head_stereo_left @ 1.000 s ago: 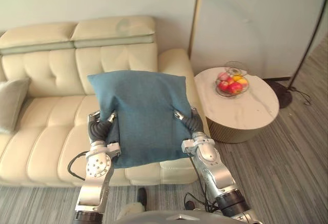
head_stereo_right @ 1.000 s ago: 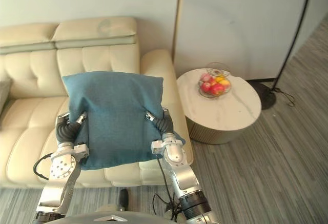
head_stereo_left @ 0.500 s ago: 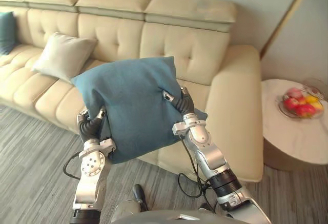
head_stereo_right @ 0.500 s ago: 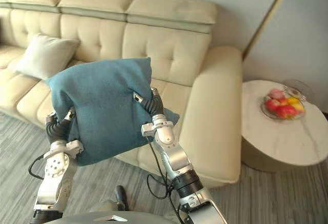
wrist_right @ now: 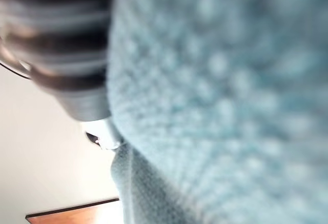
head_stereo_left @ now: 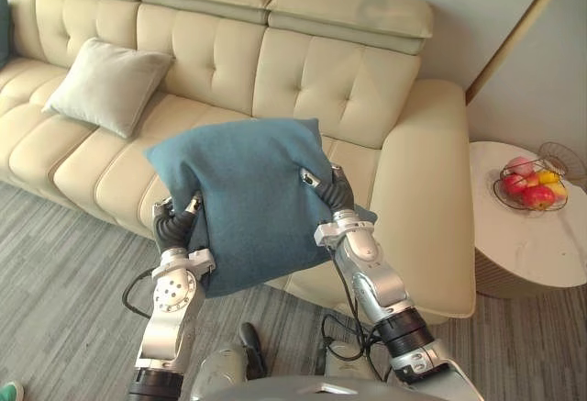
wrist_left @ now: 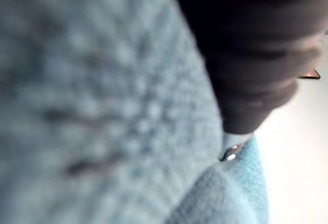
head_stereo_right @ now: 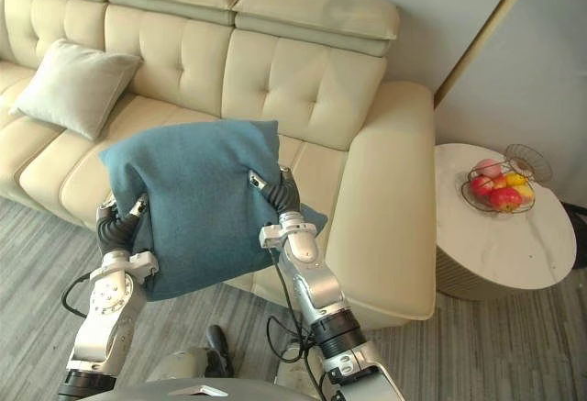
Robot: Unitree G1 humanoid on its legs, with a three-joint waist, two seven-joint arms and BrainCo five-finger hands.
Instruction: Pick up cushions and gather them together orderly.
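Turning with the blue cushion (head_stereo_left: 248, 199)
View is swinging toward the grey cushion (head_stereo_left: 108, 84); left robot hand (head_stereo_left: 176, 227), right robot hand (head_stereo_left: 332, 194) carrying, grip: cannot tell.

Light: you see bright, even light across the sofa (head_stereo_left: 367, 98) — soft.
Shadow: faint, beneath the blue cushion (head_stereo_left: 252, 190).

Cream sofa (head_stereo_left: 275, 61) on grey plank floor (head_stereo_left: 64, 272), round side table (head_stereo_right: 514, 245) just past the sofa's right arm.
One pale cushion (head_stereo_left: 108, 84) leans vs. the backrest twd the sofa's left end; table top carries a wire fruit basket (head_stereo_right: 500, 185) w/ red & yellow fruit.
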